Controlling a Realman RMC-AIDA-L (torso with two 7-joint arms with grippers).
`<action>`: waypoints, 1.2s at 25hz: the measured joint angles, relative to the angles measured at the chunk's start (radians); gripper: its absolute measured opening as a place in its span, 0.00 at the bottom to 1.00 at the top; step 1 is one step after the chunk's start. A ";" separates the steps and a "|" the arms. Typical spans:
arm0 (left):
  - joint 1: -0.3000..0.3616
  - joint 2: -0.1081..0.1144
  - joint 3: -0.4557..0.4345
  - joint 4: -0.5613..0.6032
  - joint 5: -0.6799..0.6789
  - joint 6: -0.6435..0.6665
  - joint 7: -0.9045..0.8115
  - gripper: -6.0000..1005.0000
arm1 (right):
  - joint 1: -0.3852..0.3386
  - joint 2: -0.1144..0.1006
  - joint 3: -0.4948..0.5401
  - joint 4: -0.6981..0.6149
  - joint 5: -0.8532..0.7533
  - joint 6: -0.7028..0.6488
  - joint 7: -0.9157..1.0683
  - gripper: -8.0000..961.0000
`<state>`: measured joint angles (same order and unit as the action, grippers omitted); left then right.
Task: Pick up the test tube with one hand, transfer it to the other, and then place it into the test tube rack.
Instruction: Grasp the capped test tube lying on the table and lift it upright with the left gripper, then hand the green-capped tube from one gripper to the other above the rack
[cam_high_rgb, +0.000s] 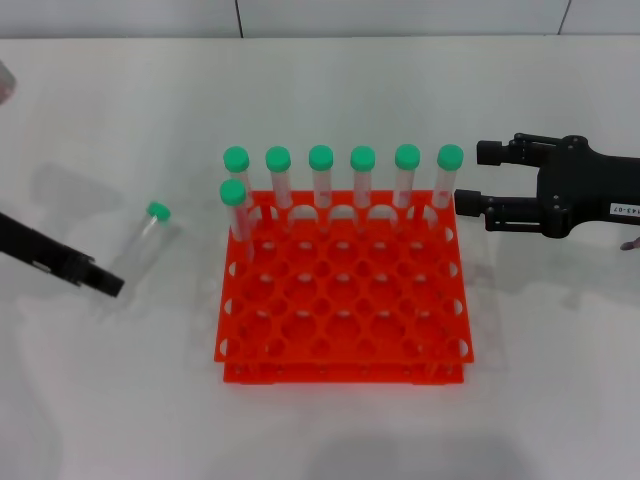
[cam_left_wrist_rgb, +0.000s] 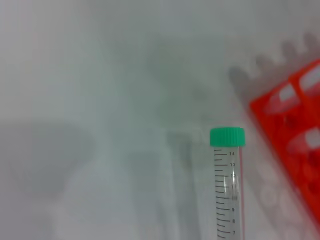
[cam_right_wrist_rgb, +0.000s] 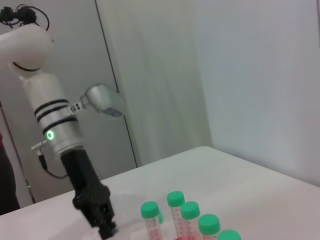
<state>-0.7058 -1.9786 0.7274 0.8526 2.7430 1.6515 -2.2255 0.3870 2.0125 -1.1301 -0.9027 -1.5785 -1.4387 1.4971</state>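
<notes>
Pickup step under way: test tube (cam_high_rgb: 152, 232) was left of rack (cam_high_rgb: 345, 300). Left gripper (cam_high_rgb: 105, 284) at it, jaw state unclear. Right gripper (cam_high_rgb: 478, 195) gaped empty.

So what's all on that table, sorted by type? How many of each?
Green-capped test tubes standing in the test tube rack: 7 (six along the back row, one in the next row at the left end)
Green-capped test tube at the left tool: 1
Orange-red racks: 1
Black robot tools: 2, the left tool and the right tool
Total: 11
</notes>
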 joint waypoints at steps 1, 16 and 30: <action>0.005 -0.001 -0.026 0.015 -0.007 0.000 0.009 0.21 | 0.000 0.000 0.000 0.001 0.000 0.001 0.000 0.80; 0.102 -0.011 -0.065 0.226 -0.548 -0.070 0.169 0.22 | 0.004 0.000 0.023 0.013 0.000 0.013 0.000 0.80; 0.019 -0.019 -0.058 -0.032 -0.849 -0.206 0.494 0.22 | 0.018 0.000 0.027 0.024 0.001 0.016 0.000 0.80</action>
<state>-0.6863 -1.9974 0.6695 0.8208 1.8942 1.4458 -1.7313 0.4049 2.0125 -1.1029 -0.8789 -1.5772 -1.4224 1.4971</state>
